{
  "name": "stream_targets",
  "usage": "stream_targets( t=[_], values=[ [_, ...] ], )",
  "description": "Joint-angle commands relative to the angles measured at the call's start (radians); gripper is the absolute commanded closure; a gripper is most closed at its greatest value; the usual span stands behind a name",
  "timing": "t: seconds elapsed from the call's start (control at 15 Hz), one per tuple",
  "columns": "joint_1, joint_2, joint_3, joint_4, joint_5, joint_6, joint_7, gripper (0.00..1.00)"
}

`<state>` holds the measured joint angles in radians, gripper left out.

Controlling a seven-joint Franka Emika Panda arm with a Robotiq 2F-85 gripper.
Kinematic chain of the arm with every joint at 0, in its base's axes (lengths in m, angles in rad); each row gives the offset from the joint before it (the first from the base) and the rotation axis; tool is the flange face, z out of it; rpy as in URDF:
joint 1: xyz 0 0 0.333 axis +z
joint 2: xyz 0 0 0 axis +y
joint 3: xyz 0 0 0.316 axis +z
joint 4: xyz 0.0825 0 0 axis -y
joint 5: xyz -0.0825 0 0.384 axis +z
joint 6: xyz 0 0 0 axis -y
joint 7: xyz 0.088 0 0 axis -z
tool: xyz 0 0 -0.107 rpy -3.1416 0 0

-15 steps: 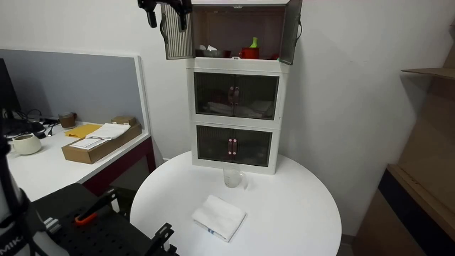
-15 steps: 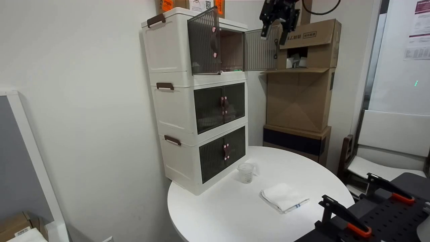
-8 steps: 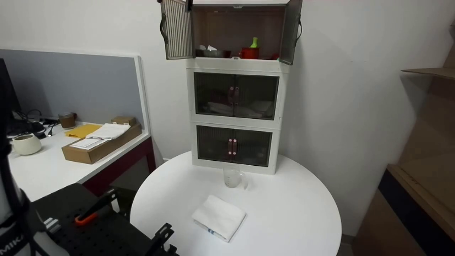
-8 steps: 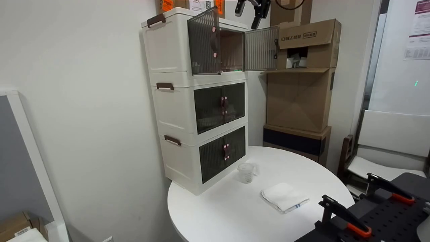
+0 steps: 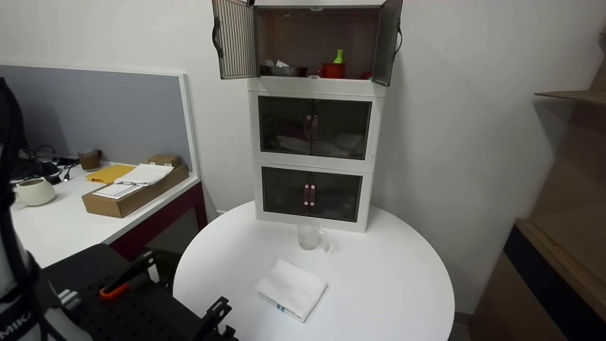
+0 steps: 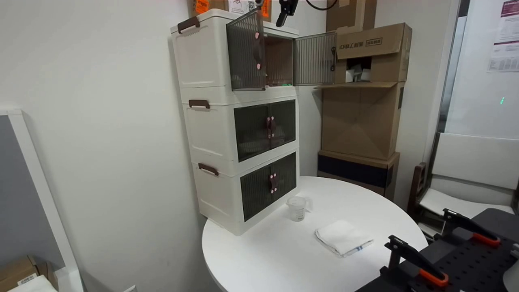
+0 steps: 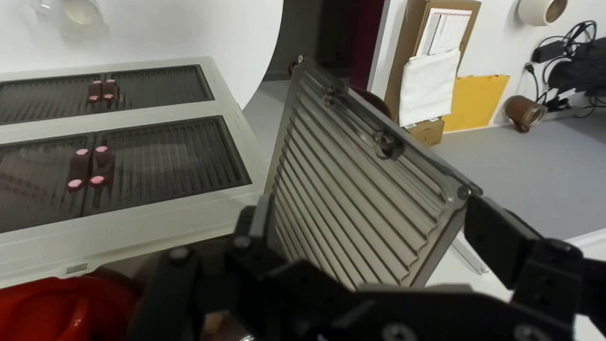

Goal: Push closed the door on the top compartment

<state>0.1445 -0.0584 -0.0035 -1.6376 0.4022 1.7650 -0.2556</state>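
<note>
One door (image 5: 235, 42), top of cabinet (image 6: 209, 138), hangs open, and the gripper (image 7: 369, 210), fingers (image 7: 499, 239) spread, has just moved in astride its upper corner, contact unclear, so we'd say the closing push can start.

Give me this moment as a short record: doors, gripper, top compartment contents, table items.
Top doors: both open
Middle doors: shut
Bottom doors: shut
Gripper: open; one top door shows in its gap, contact unclear
Top compartment: red mug, grey bowl, green item, among others
Table: cabinet, clear measuring cup, folded white cloth
</note>
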Motion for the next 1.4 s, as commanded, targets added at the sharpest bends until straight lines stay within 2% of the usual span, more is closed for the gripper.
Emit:
stream_targets(
  t=[0.0,0.4,1.13,1.33],
  values=[
    [-0.014,0.09,0.042,0.128,0.033,-0.051,0.03,0.0],
    [-0.006,0.149,0.096,0.155,-0.054,0.015,0.085,0.0],
    [0.018,0.105,0.121,-0.047,-0.628,0.595,0.184,0.0],
    [0.017,0.093,0.112,-0.087,-0.752,0.756,0.359,0.0]
  ],
)
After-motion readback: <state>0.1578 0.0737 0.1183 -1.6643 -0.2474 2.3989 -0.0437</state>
